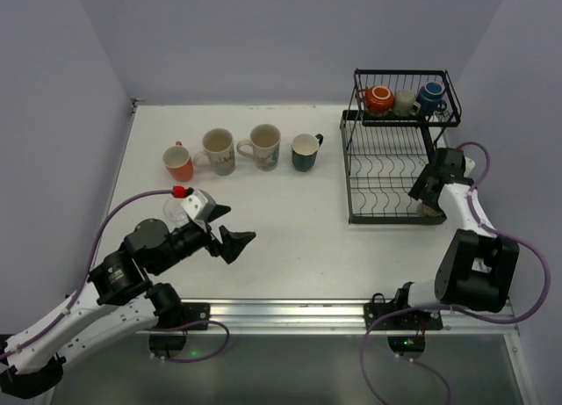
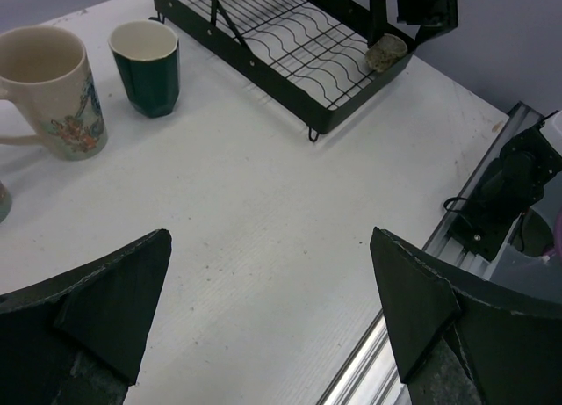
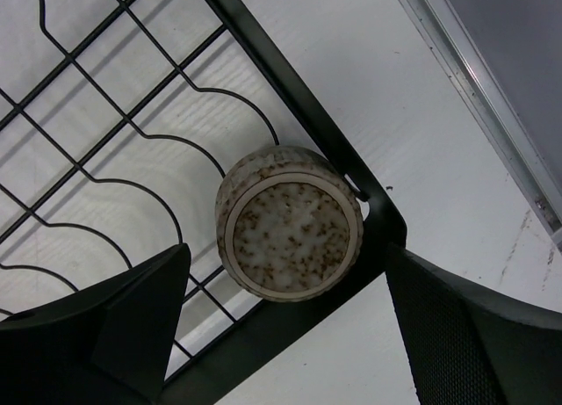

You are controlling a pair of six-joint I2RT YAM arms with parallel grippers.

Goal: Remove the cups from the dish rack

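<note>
The black wire dish rack (image 1: 386, 219) stands at the right. Its upper basket holds an orange-red cup (image 1: 379, 98), a cream cup (image 1: 405, 102) and a dark blue cup (image 1: 429, 97). A small speckled beige cup (image 3: 290, 222) sits upside down in the lower tray's front right corner (image 3: 277, 340); it also shows in the left wrist view (image 2: 386, 52). My right gripper (image 3: 285, 251) is open just above it, one finger on each side. Four cups stand in a row on the table: orange-red (image 1: 179, 164), two cream patterned (image 1: 219, 150) (image 1: 262, 146), dark teal (image 1: 306, 151). My left gripper (image 1: 230, 227) is open and empty over bare table.
A metal rail (image 1: 290, 313) runs along the table's near edge. Purple walls close in the left, back and right sides. The right arm's base and cables (image 2: 509, 185) sit at the near right. The rack's lower tray holds curved wire dividers (image 2: 290, 36).
</note>
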